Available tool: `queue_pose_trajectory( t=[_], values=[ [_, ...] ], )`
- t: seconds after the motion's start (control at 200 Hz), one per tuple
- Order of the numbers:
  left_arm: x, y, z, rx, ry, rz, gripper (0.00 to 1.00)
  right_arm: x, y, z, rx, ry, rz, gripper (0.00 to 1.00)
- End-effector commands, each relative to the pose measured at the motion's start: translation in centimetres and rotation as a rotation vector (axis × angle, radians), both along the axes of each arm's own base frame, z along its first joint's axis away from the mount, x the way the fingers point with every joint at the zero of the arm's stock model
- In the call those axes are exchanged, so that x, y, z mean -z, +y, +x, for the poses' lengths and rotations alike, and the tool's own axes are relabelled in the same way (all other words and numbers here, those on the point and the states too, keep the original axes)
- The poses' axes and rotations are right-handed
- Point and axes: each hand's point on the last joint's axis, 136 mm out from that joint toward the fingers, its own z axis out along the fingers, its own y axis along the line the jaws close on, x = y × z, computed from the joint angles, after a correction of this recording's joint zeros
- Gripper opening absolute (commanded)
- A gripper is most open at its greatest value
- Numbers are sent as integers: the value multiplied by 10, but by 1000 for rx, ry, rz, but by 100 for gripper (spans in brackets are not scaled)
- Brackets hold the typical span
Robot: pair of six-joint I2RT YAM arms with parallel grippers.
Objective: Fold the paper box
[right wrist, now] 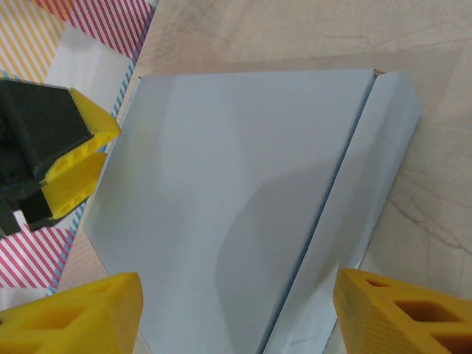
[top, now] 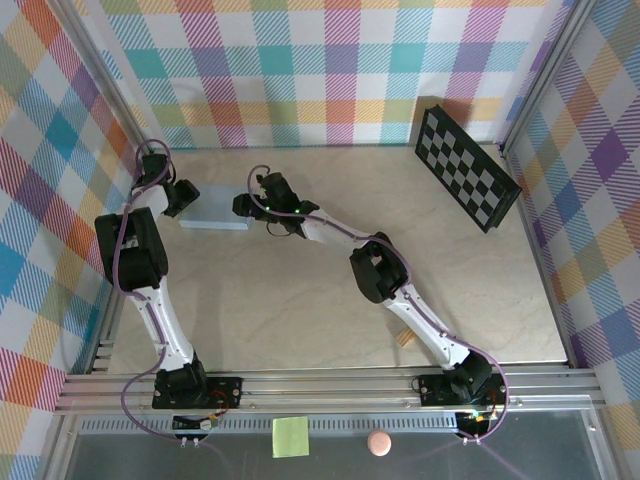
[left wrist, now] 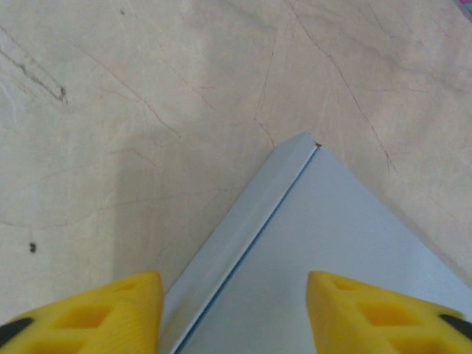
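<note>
The paper box [top: 215, 212] lies flat and closed on the table at the back left, a pale grey rectangle. My left gripper [top: 183, 197] is at its left end and my right gripper [top: 247, 205] at its right end. In the left wrist view a corner of the box [left wrist: 332, 243] with its folded side strip runs between the yellow fingers; the left gripper [left wrist: 234, 324] is open, with nothing pinched. In the right wrist view the lid of the box [right wrist: 236, 206] spans the wide gap of the open right gripper [right wrist: 236, 321], and the left gripper's fingers [right wrist: 66, 158] show at the box's far edge.
A black-and-white checkerboard panel [top: 466, 166] leans at the back right. A small tan object [top: 405, 338] lies by the right arm. A yellow-green sticky note [top: 290, 436] and a pink ball [top: 379, 443] sit below the rail. Plaid walls close in on both sides and the back.
</note>
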Motion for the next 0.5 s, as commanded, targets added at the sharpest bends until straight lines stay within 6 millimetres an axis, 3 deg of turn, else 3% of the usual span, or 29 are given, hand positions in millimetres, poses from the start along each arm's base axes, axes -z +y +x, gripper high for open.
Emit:
queue_pose_trajectory(
  t=[0.0,0.12,0.21,0.345,0.49],
  values=[
    [-6,-23,-23,32,68,-64,60,-48,10,-21,-72,-31,6,76],
    [-20,-23,-29,32,60,-48,66,-58,-1,-25,-73,-53,-38,88],
    [-37,-24,-32,36,28,-46,80,-65,-12,-28,-62,-75,-68,100],
    [-59,-31,-39,53,-25,-56,99,-73,-33,-34,-52,-110,-136,99],
    [-77,-41,-53,78,-70,-43,100,-81,-68,-45,-54,-114,-194,99]
  ],
)
